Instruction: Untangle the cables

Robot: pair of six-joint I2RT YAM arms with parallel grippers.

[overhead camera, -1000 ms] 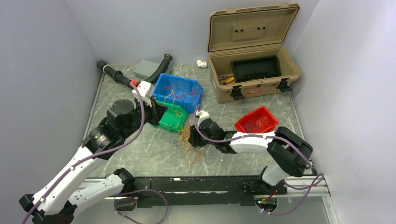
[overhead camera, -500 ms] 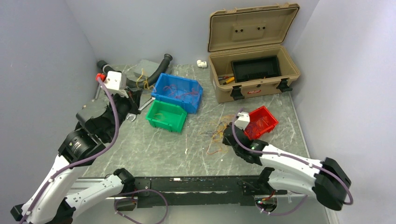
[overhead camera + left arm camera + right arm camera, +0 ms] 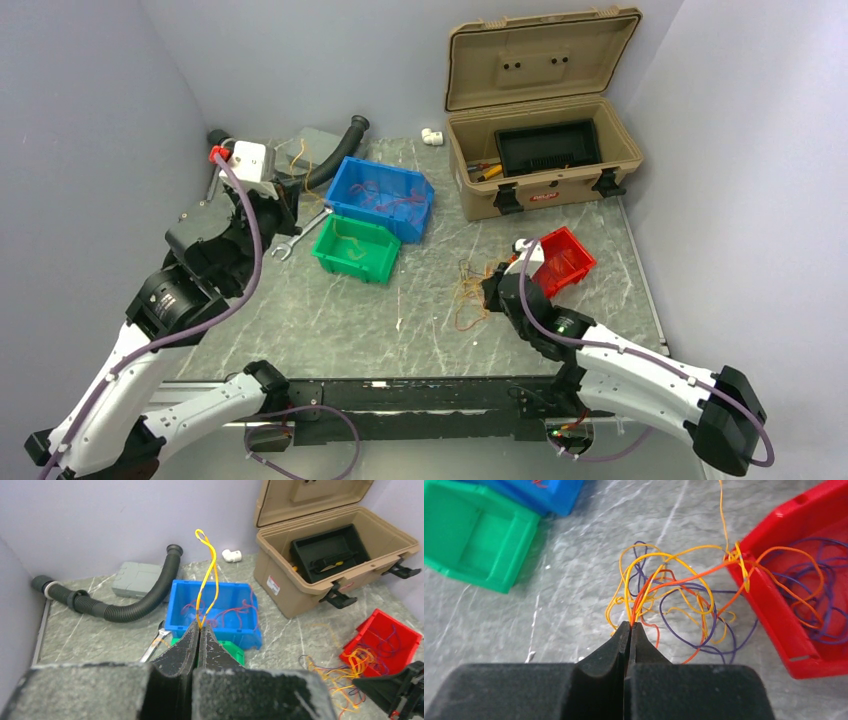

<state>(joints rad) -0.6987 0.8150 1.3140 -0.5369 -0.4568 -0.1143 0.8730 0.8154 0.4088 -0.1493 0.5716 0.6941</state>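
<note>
Top external view: open tan case (image 3: 545,197) holds a black tray (image 3: 548,148); blue bin (image 3: 385,224) holds red strands, green bin (image 3: 350,266) a yellowish one, red bin (image 3: 584,262) purple and orange. On the tabletop (image 3: 330,320) against the red bin lie the cables (image 3: 674,595), tangled, some draped inside. Right hand (image 3: 630,625) is clamped on several strands; left hand (image 3: 200,629) pinches one yellow cable (image 3: 207,570) upright. Light, limp, snag-prone, I judge: take single strands near a free end.

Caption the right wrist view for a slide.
Right fingers pinch strands of the cable tangle that trails into the red bin.
</note>
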